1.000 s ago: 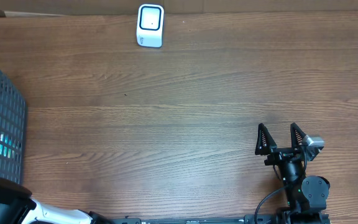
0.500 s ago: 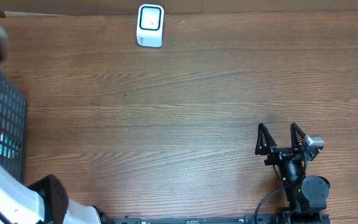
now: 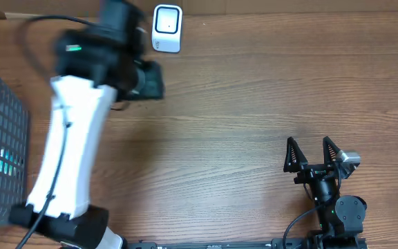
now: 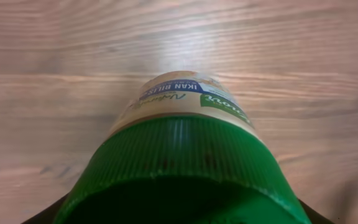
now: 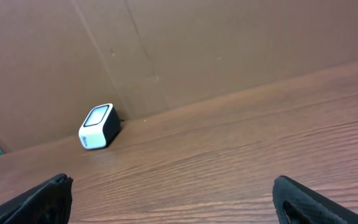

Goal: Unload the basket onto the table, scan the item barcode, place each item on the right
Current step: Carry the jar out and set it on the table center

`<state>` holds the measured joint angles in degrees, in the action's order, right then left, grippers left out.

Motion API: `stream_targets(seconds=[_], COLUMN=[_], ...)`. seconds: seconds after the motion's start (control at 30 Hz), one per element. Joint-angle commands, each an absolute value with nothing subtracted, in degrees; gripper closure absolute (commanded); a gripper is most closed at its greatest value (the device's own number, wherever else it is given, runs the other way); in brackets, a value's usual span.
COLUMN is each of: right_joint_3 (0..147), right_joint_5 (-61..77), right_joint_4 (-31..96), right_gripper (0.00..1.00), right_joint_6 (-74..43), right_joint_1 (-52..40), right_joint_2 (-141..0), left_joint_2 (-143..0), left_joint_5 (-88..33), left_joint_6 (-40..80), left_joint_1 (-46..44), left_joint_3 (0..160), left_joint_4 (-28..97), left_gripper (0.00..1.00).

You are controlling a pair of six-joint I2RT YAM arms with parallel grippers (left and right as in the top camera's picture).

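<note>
Left tool [image 3: 146, 79] was out near the far edge of the brown wood-grain table [image 3: 254, 104], just beside the small white box-shaped barcode scanner with a dark window [image 3: 166, 28]. The arm was blurred overhead. The left wrist view was filled by a jar with a green ribbed plastic lid and a cream-and-blue paper label [image 4: 185, 155], lid toward the camera, base pointing away, bare table past it. Only dark finger edges showed at the bottom corners, so I read the left tool as clamped on the jar at the lid end. The jar could not be picked out overhead. Right tool [image 3: 309, 144] sat at the near right, well apart, jaws spread wide, holding nothing. A dark grey plastic mesh basket [image 3: 5, 131] stood at the left edge with something pale and teal inside.

Step in hand, as judged: carrying the jar from the basket to set it down on the open table. No barcode showed in any view, only printed label text, so the code was probably on another side.

To scan it well later:
- Bring the label wall, not the lid, square to the scanner window.
- Hold it near but not touching.
- Roll the wrist slowly until the code faces the window, then pause steady.
- Avoid fast swings, since a grip on a ribbed lid could slip in a roll.
- Right tool should keep out of the way.
</note>
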<state>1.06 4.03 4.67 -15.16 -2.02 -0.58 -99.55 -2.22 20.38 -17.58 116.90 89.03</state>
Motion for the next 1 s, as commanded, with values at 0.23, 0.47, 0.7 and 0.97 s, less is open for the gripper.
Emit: stream_targets(seconds=[0.23,0.47,0.7,0.97], right_joint_3=[0.47,0.47,0.47,0.47], right_joint_5=[3.51,3.51,3.51,3.51], right_joint_4=[4.4,4.4,4.4,4.4], right_gripper=[0.0,0.0,0.0,0.0], right_joint_6=[-15.0,-15.0,-15.0,-15.0], right_joint_1=[-2.35,-2.35,-2.35,-2.35], right_joint_2=[-0.16,-0.16,-0.16,-0.16], left_joint_2=[-99.0,-99.0,-99.0,-99.0], left_joint_5=[-4.43,-6.26,-7.09,-7.38], left_joint_6=[33.1,34.98,36.23,36.25], left_joint_1=[-28.73,-29.19,-29.34,-29.43], left_joint_3=[79.22,68.14,65.71,65.71], left_joint_4=[61.39,55.22,55.18,54.04], left_gripper=[0.67,0.67,0.51,0.32])
